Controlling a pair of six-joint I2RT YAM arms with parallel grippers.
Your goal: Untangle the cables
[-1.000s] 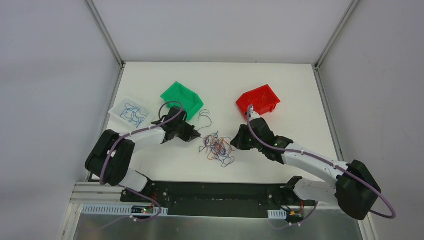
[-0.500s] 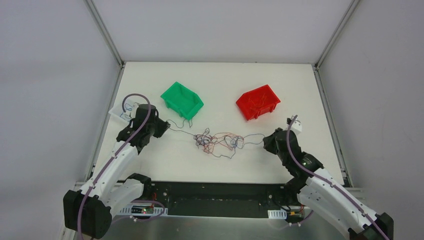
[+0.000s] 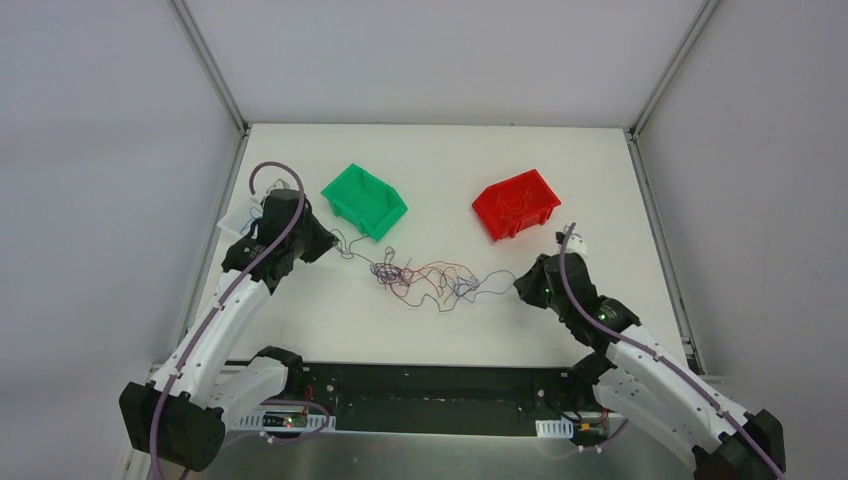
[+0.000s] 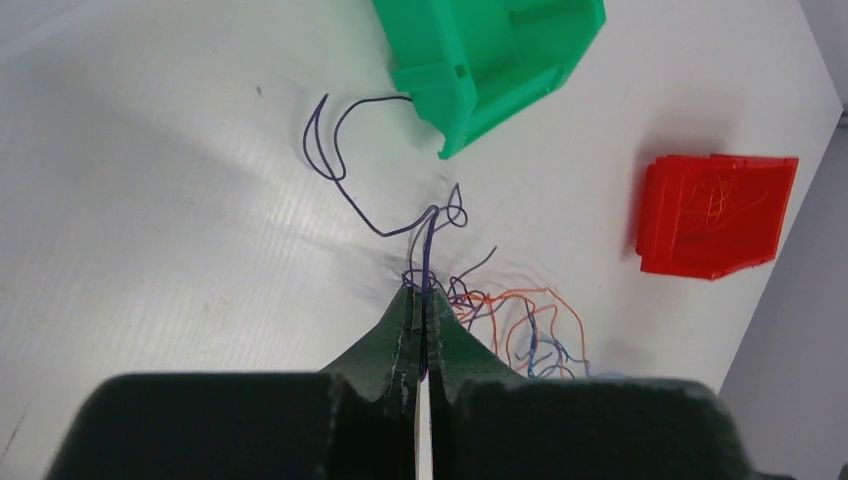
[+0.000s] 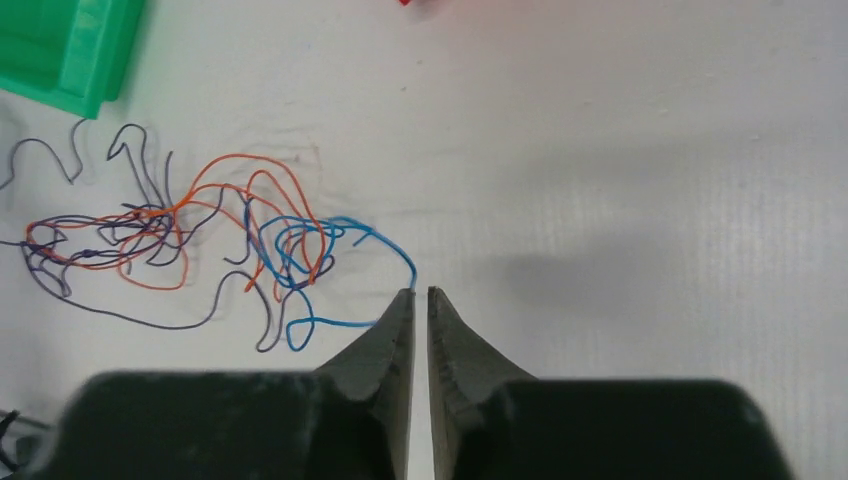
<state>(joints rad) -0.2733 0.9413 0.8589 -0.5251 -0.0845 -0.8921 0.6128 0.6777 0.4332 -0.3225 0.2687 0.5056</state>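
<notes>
My left gripper (image 4: 421, 300) pinches a purple wire; my right gripper (image 5: 421, 293), narrowly parted, holds nothing. The cables (image 5: 190, 245) lie at its ten o'clock.

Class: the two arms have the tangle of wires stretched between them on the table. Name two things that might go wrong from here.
1. The left end effector pinches a purple wire trailing by the green bin; further pulling might snag or drag that bin.
2. The right end effector shows a slight gap beside the blue wire, so it may close on nothing.

Cables (image 3: 425, 280) on table (image 3: 440, 160) between both arms, two bins (image 3: 364, 200) behind.
</notes>
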